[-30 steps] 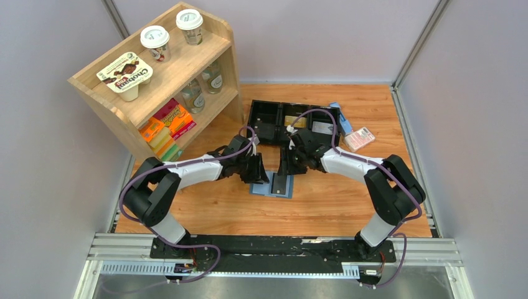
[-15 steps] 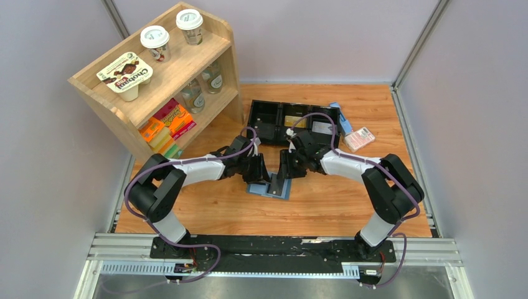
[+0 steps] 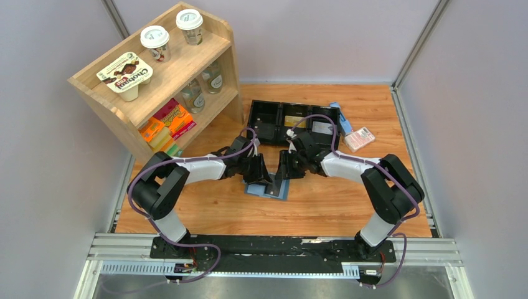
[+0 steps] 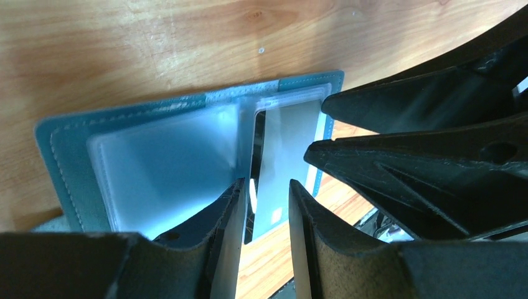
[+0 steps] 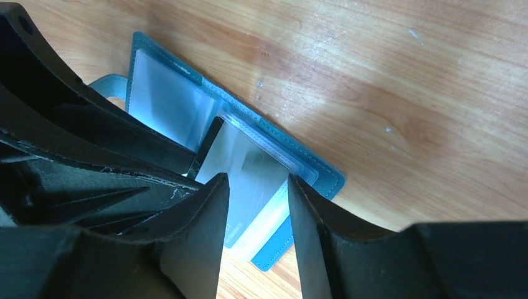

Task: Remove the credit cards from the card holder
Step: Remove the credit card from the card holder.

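Card holder (image 3: 266,190) lies open flat mid-tabletop (image 3: 348,202), at 6 o'clock from black tray (image 3: 264,103). My left pincer (image 3: 259,173) at its 11, right pincer (image 3: 284,173) at its 1, both half-spread astride a credit card (image 4: 277,156); can't tell if pinching.

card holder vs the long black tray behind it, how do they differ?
Colour: the card holder is teal, the tray is black. Size: the tray is much longer than the card holder. Place: the card holder lies mid-table; the tray sits farther back, beside the shelf. Build: the card holder is a wallet opened flat; the tray is a three-compartment box. Shared: both rest on the wooden table.
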Action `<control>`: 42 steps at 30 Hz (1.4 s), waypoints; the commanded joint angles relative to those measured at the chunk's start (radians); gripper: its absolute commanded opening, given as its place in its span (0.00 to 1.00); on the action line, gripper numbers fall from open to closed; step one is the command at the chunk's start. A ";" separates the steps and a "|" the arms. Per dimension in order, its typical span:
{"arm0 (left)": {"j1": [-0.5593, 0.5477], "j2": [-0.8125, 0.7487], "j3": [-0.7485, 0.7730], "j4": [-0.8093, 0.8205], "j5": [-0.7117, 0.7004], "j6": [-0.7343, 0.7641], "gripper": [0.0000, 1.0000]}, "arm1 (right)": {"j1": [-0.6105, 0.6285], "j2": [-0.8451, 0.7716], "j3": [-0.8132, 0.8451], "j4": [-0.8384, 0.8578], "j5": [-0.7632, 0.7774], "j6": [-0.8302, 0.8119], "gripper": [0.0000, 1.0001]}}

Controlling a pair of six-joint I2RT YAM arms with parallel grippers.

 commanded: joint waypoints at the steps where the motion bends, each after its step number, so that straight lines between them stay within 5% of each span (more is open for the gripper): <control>1: 0.005 0.012 -0.011 0.090 0.046 -0.032 0.39 | 0.000 0.014 -0.029 0.041 -0.011 0.019 0.46; 18: 0.024 -0.043 -0.111 0.274 0.080 -0.121 0.00 | 0.000 0.007 -0.047 0.061 -0.010 0.035 0.46; 42: 0.073 -0.115 -0.206 0.198 0.071 -0.089 0.00 | 0.000 -0.018 -0.040 0.088 -0.037 0.030 0.45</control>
